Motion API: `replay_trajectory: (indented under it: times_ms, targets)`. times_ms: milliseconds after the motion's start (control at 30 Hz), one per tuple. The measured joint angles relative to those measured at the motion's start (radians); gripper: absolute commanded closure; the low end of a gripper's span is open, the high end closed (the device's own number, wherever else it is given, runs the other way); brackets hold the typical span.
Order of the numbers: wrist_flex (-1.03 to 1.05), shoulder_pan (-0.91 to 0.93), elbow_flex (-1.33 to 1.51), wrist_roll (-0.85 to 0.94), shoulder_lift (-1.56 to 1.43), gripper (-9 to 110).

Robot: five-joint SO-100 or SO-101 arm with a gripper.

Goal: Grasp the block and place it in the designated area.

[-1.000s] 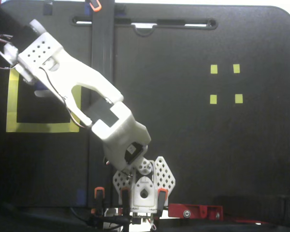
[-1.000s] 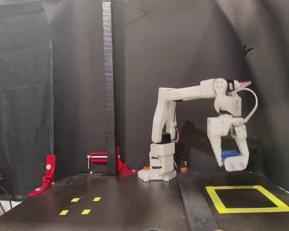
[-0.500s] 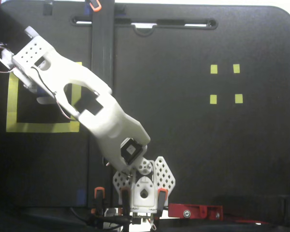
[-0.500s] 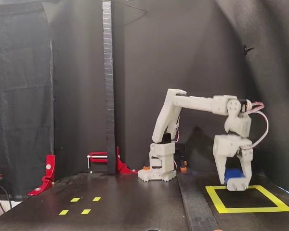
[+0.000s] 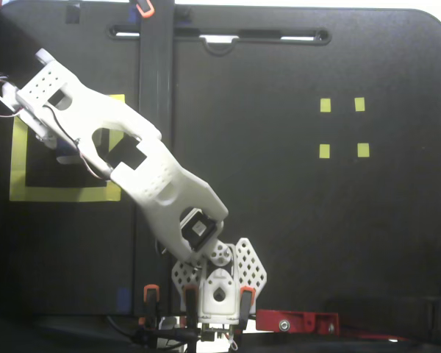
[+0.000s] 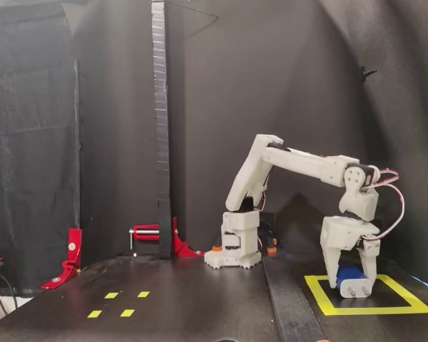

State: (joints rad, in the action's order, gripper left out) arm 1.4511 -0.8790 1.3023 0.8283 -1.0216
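The dark blue block (image 6: 349, 273) sits between the white fingers of my gripper (image 6: 353, 288), which is shut on it and lowered almost to the floor. It hangs inside the designated area (image 6: 371, 311), a square of wide yellow tape, near that square's left and back sides. From above, the arm reaches left over the same yellow square (image 5: 59, 193), and my gripper (image 5: 67, 153) is over its black inside. There the wrist partly hides the block.
A tall black post (image 6: 160, 128) rises left of the arm base (image 6: 234, 249). Four tiny yellow tape squares (image 5: 342, 126) lie on the right of the top view. Red clamps (image 6: 71, 253) stand at the table's edge.
The arm has stretched out and lowered the gripper with the block from well above the floor down into the yellow square.
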Motion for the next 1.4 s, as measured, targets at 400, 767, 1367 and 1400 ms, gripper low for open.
replay_trajectory:
  times_ms: [400,767,1367,1400]
  targets:
    - [-0.002,0.003,0.000,0.002,0.000,80]
    - [0.028,0.011,0.000,0.018,0.005,62]
    - [0.037,0.009,0.000,0.028,0.005,62]
    - [0.037,0.009,0.000,0.028,0.005,62]
